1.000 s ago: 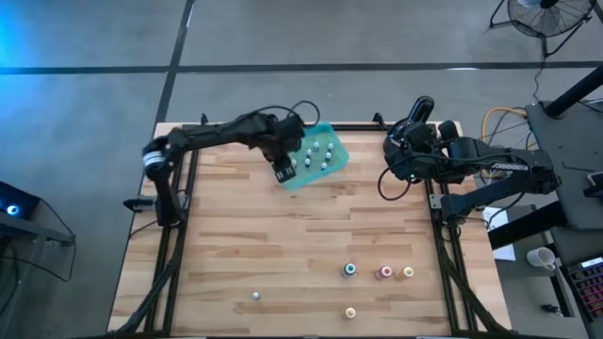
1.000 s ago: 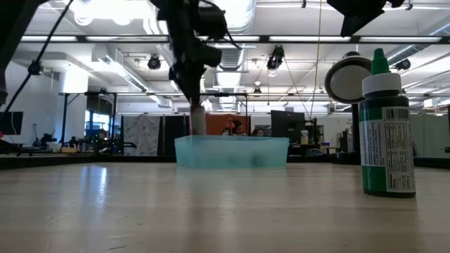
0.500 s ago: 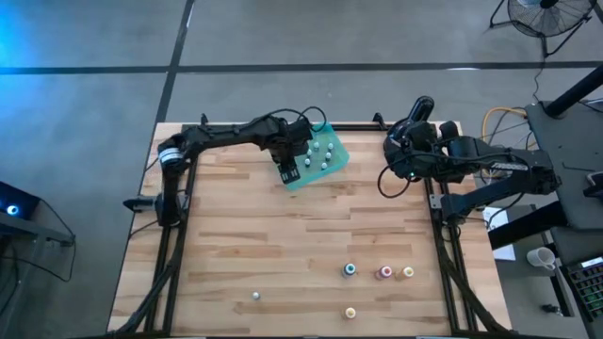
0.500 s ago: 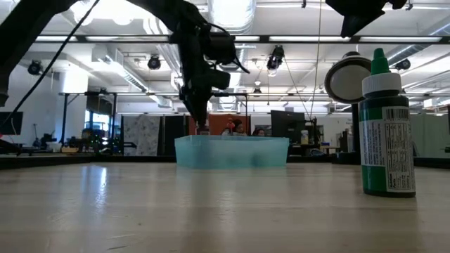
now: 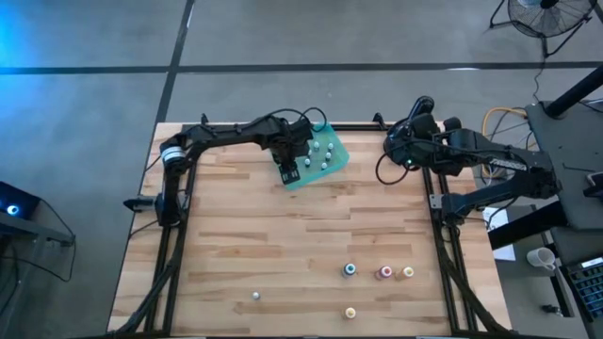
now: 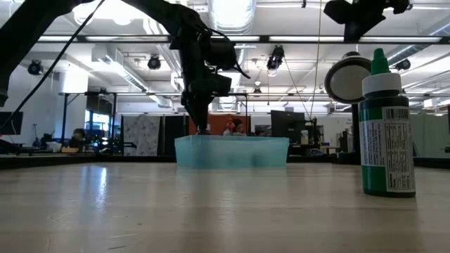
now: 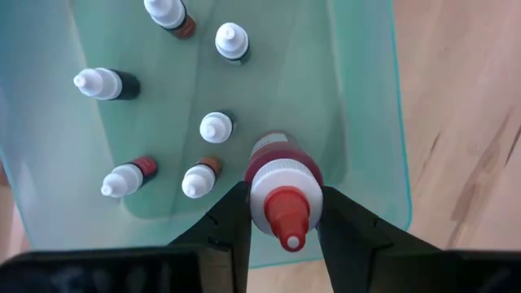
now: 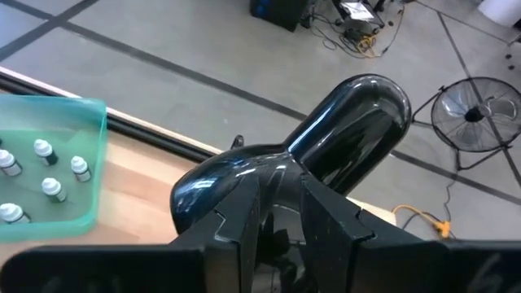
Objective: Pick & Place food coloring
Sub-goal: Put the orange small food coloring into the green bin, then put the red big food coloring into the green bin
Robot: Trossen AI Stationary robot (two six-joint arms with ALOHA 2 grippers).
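My left gripper (image 5: 288,169) hangs over the near left corner of the teal tray (image 5: 341,151), shut on a red food coloring bottle (image 7: 277,163) with a white collar and a red tip. Several white-capped bottles (image 7: 216,126) stand inside the tray (image 7: 358,98). More bottles (image 5: 384,273) stand on the near right of the table, one of them green (image 6: 384,126). My right gripper (image 5: 403,151) waits above the far right edge, its fingers a little apart with nothing between them. My left gripper pinches the red bottle's white collar (image 7: 262,194) between its two fingers, one on each side. The fingers come from above and point steeply down. The bottle hangs upright, tip up, inside the tray's walls. Whether its base touches the tray floor, I cannot tell.
A black glossy lamp-like device (image 8: 350,122) stands just beyond my right gripper (image 8: 281,199) at the far right corner. A loose bottle (image 5: 255,296) and another (image 5: 350,312) sit near the front edge. Bare wood lies between the tray and these bottles.
My left gripper has sunk with the red bottle toward the tray and shifted a little to the right, so the bottle now reaches below the tray's rim. My right gripper has swung slightly toward the far edge.
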